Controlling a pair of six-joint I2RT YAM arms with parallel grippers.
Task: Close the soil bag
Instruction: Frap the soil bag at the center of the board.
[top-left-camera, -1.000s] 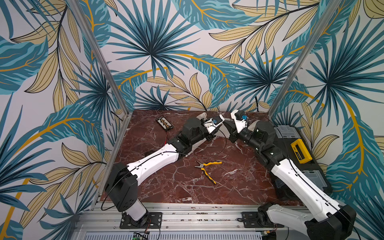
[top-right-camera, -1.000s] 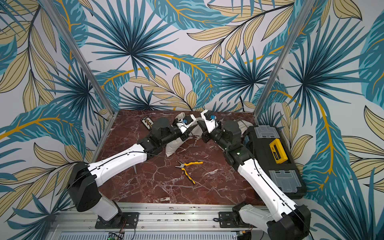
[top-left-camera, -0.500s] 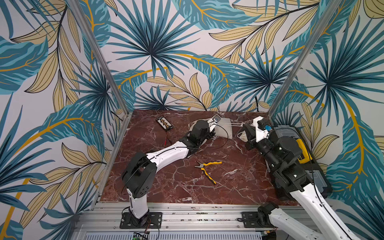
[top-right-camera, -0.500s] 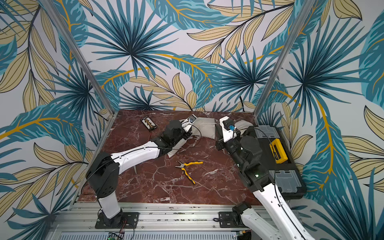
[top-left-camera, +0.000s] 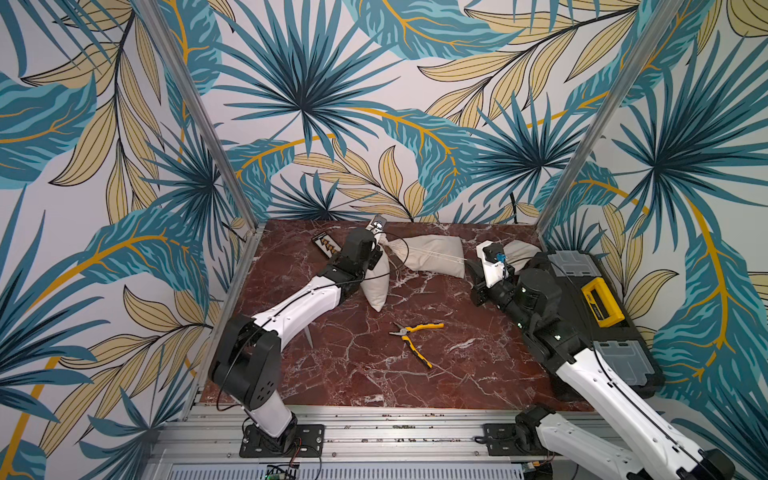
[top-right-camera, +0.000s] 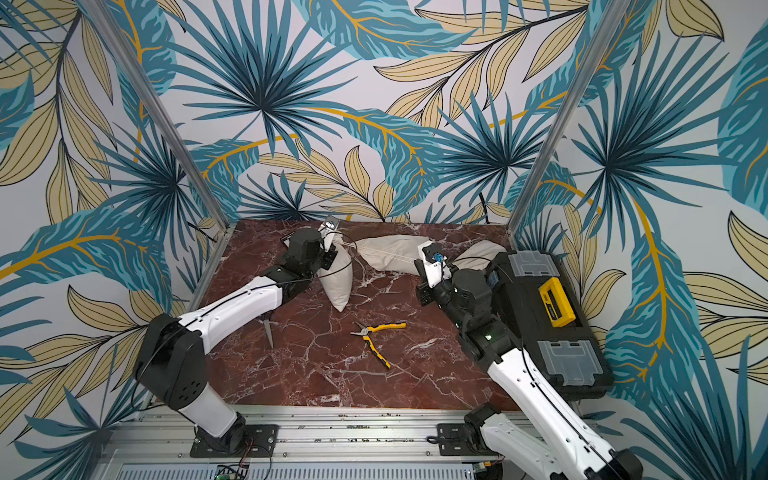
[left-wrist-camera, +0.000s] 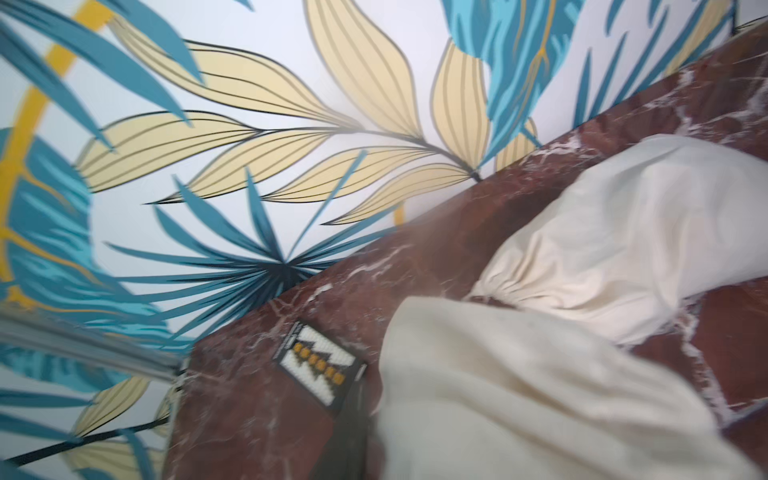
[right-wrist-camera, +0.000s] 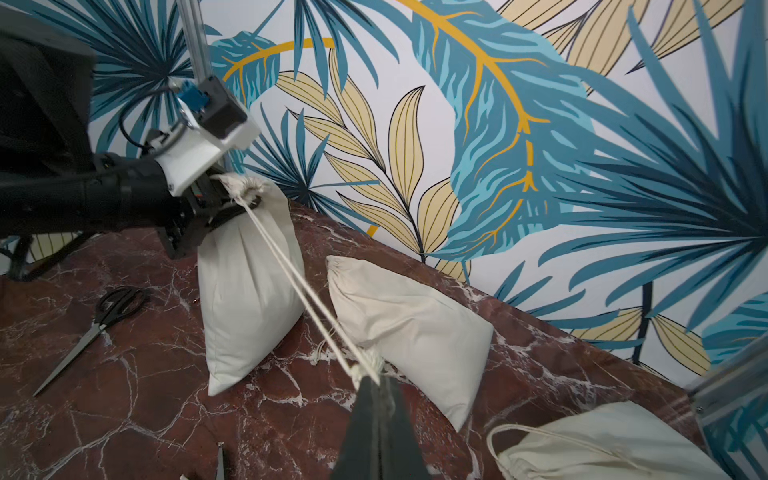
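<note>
The soil bag (right-wrist-camera: 245, 291) is a cream cloth sack, standing tilted near the back wall, also seen in both top views (top-left-camera: 376, 284) (top-right-camera: 338, 280). My left gripper (right-wrist-camera: 226, 197) is shut on its gathered neck, and it shows in both top views (top-left-camera: 380, 245) (top-right-camera: 336, 246). The white drawstring (right-wrist-camera: 299, 282) runs taut from the neck to my right gripper (right-wrist-camera: 376, 380), which is shut on its knotted end. My right gripper (top-left-camera: 471, 266) sits well to the right of the bag. The left wrist view is blurred and shows cream cloth (left-wrist-camera: 519, 395).
A second cream bag (top-left-camera: 432, 255) lies under the string, a third (right-wrist-camera: 602, 449) beside the black and yellow toolbox (top-left-camera: 590, 307). Yellow-handled pliers (top-left-camera: 415, 338) lie mid-table, scissors (right-wrist-camera: 95, 324) under the left arm, and a small patterned card (left-wrist-camera: 320, 365) at the back left.
The two grippers, close together a second ago, have drawn apart: the right went right with the drawstring, the left back and left with the bag's neck. The string is now taut.
</note>
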